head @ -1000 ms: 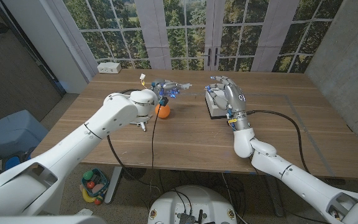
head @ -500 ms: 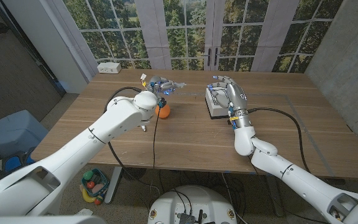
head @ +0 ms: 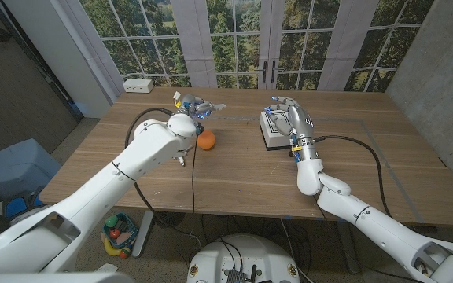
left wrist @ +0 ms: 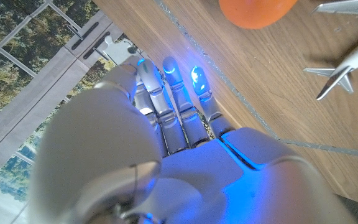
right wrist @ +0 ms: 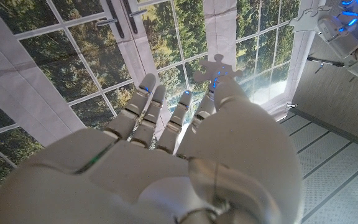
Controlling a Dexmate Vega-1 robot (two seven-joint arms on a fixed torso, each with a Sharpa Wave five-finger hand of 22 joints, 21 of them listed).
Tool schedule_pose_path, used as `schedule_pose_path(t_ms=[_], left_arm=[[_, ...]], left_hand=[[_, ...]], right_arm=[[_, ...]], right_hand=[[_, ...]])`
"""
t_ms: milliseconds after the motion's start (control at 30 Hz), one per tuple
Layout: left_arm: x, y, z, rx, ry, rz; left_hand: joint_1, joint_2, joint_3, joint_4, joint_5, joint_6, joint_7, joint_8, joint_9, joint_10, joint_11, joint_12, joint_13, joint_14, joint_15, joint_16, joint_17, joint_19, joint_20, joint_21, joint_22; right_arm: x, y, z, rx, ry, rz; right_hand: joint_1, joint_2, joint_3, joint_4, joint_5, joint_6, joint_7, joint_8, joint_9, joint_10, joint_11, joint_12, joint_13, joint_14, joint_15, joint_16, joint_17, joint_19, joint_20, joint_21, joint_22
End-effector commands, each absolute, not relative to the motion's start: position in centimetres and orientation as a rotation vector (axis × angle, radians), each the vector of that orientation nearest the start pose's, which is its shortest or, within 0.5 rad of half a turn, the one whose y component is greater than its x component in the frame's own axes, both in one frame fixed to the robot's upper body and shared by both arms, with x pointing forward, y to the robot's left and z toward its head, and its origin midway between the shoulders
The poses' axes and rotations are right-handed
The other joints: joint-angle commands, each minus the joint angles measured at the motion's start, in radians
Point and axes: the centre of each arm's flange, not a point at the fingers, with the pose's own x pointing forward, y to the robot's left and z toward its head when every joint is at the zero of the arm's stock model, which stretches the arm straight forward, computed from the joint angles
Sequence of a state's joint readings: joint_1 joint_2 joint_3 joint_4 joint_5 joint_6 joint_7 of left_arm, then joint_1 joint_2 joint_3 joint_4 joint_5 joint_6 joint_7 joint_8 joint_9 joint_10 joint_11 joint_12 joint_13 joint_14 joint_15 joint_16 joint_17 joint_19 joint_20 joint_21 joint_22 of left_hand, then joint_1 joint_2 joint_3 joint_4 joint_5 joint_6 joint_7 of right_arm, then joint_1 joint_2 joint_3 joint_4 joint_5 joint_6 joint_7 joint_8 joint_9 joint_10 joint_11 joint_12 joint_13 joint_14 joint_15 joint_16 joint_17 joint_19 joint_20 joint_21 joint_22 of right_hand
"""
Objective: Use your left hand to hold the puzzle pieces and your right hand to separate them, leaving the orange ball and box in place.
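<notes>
We see the first piece [right wrist: 216,64] standing up from the fingertips of the right hand [right wrist: 166,143], pinched there while the remaining fingers lie straight and close together. The second piece [right wrist: 306,18] sits well apart from it, gripped in the left hand [right wrist: 347,28], so we judge the two already parted.

From the head camera, the left hand [head: 193,105] hangs over the far left-middle of the table [head: 234,181], and the right hand [head: 288,118] hovers above the box [head: 270,135]. The orange ball [head: 206,140] rests on the wood just on the robot's side of the left hand, nearer to that hand than to the right one.

What remains, we think, is setting the pieces down. The right hand's way down is blocked by the box, so it should shift aside first. The left hand should stay on the far side of the ball.
</notes>
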State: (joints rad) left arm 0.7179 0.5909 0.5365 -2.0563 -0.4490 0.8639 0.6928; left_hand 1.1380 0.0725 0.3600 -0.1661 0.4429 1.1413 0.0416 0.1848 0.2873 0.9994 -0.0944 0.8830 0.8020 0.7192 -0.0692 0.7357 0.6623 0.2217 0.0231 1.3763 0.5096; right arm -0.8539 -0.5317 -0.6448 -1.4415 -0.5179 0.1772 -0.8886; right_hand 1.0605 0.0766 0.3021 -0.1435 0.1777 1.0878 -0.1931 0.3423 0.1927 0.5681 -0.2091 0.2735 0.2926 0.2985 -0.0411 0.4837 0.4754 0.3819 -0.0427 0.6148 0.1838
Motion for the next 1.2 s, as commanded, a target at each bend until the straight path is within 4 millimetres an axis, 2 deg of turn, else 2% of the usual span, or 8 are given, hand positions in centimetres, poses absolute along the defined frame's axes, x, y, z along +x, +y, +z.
schedule_pose_path(t_ms=[33, 400, 533, 967, 1200], left_arm=[[56.2, 20.2, 6.6, 0.511, -0.256, 0.316], [57.0, 21.8, 7.1, 0.584, -0.191, 0.333], [58.2, 23.1, 7.4, 0.615, -0.181, 0.311], [60.1, 24.8, 8.1, 0.764, -0.257, 0.335], [61.5, 25.6, 8.8, 0.928, -0.26, 0.366]], left_hand=[[-0.011, 0.002, -0.004, 0.001, -0.006, 0.047, 0.033, 0.015, 0.226, -0.005, -0.004, -0.004, 0.002, -0.003, -0.097, -0.001, 0.005, -0.005, 0.002, 0.012, -0.001], [-0.013, 0.016, -0.006, -0.001, -0.018, 0.043, 0.038, 0.008, 0.215, -0.021, -0.005, -0.008, 0.002, -0.018, -0.098, -0.003, 0.01, -0.017, 0.006, 0.02, -0.014], [-0.016, 0.027, -0.001, 0.0, -0.025, 0.023, 0.032, -0.001, 0.209, -0.045, -0.011, -0.013, 0.005, -0.03, -0.095, -0.012, 0.01, -0.016, 0.005, 0.025, -0.022], [-0.035, 0.047, 0.013, 0.004, -0.049, -0.009, 0.016, -0.004, 0.195, -0.071, -0.022, -0.024, -0.005, -0.053, -0.102, -0.04, 0.009, -0.001, -0.018, 0.032, -0.047], [-0.062, 0.06, 0.027, 0.011, -0.075, -0.054, -0.002, -0.011, 0.185, -0.089, -0.024, -0.036, -0.017, -0.063, -0.101, -0.069, 0.001, 0.002, -0.022, 0.029, -0.07]], right_arm=[[59.8, -19.3, -4.4, -0.85, -1.053, -0.399], [61.1, -19.8, -5.0, -0.946, -1.028, -0.478], [61.5, -19.8, -5.3, -1.016, -1.036, -0.518], [62.3, -20.1, -5.9, -1.083, -1.024, -0.579], [63.1, -20.2, -6.1, -1.119, -0.993, -0.633]], right_hand=[[0.003, 0.012, -0.007, -0.002, 0.0, 0.0, -0.009, -0.005, 0.005, 0.006, 0.001, -0.001, 0.001, 0.004, -0.181, -0.004, 0.003, -0.003, -0.03, 0.006, 0.005], [0.001, 0.013, -0.009, -0.003, 0.0, -0.001, -0.008, -0.008, 0.005, 0.006, 0.001, -0.002, 0.002, 0.005, -0.179, -0.005, 0.003, -0.002, -0.027, 0.008, 0.005], [0.002, 0.013, -0.009, -0.004, 0.0, -0.001, -0.007, -0.008, 0.005, 0.007, 0.001, -0.002, 0.003, 0.005, -0.18, -0.005, 0.004, -0.003, -0.026, 0.008, 0.005], [0.001, 0.016, -0.01, -0.005, 0.001, -0.004, -0.005, -0.011, 0.005, 0.01, 0.001, -0.002, 0.004, 0.009, -0.178, -0.007, 0.004, -0.003, -0.026, 0.01, 0.004], [0.001, 0.015, -0.009, -0.006, 0.002, -0.002, -0.001, -0.012, 0.005, 0.013, 0.001, -0.001, 0.005, 0.011, -0.178, -0.011, 0.002, 0.001, -0.023, 0.012, 0.004]])
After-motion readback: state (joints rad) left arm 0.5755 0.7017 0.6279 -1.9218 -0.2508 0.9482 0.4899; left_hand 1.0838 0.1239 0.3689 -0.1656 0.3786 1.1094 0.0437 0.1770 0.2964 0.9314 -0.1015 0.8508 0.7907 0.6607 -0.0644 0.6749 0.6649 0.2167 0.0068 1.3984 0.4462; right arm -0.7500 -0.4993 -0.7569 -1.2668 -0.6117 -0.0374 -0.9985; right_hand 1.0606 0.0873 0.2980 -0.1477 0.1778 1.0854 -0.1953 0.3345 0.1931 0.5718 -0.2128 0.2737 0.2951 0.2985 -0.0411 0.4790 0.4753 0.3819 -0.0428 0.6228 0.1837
